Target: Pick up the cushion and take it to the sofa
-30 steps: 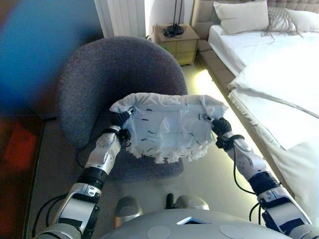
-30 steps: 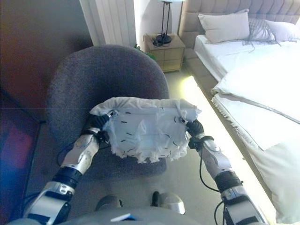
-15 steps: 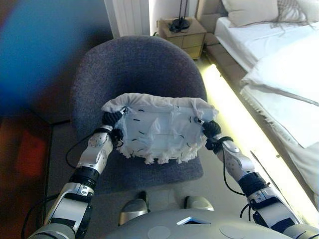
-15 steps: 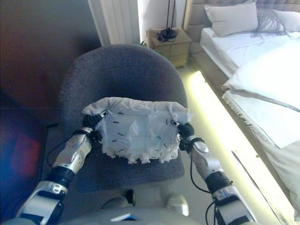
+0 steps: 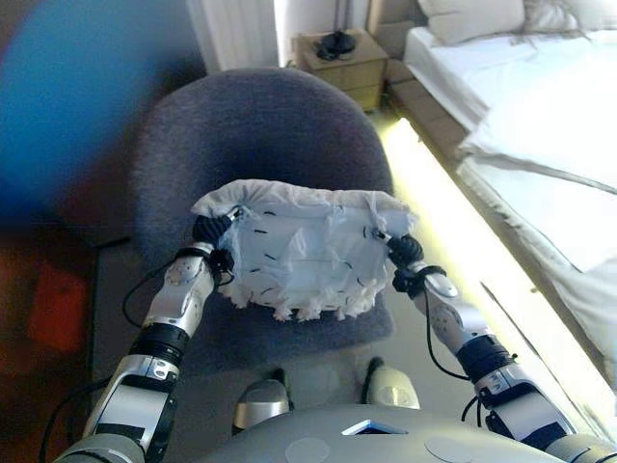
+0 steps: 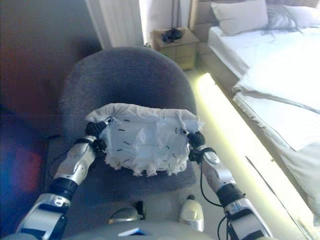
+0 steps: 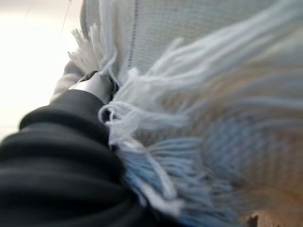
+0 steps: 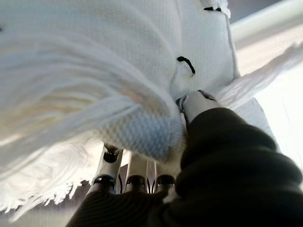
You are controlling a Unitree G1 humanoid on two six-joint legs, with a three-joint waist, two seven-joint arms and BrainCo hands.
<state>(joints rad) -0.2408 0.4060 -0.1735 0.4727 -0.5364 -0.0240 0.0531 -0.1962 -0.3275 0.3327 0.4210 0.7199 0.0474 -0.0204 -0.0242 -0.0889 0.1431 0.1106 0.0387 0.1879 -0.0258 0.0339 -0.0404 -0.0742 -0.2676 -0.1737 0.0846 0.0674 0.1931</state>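
Note:
A white cushion [image 5: 304, 256] with a fringed edge and small dark stitches hangs in the air between my two hands, just above the seat of a round grey armchair [image 5: 260, 135]. My left hand [image 5: 210, 231] grips its left end. The thumb [image 7: 94, 85] presses into the fabric, and the fingers are hidden behind the fringe. My right hand [image 5: 403, 253] holds the right end, with its thumb [image 8: 199, 101] on one face and its fingers [image 8: 135, 172] under the other.
A bed [image 5: 549, 125] with white covers and pillows runs along the right. A lit strip [image 5: 434, 203] glows at its base. A wooden nightstand [image 5: 347, 58] with a lamp foot stands behind the armchair, beside a white curtain [image 5: 236, 29].
The whole view has shifted, so the camera moved. The armchair now lies more centrally under the cushion. Both hands keep the same hold.

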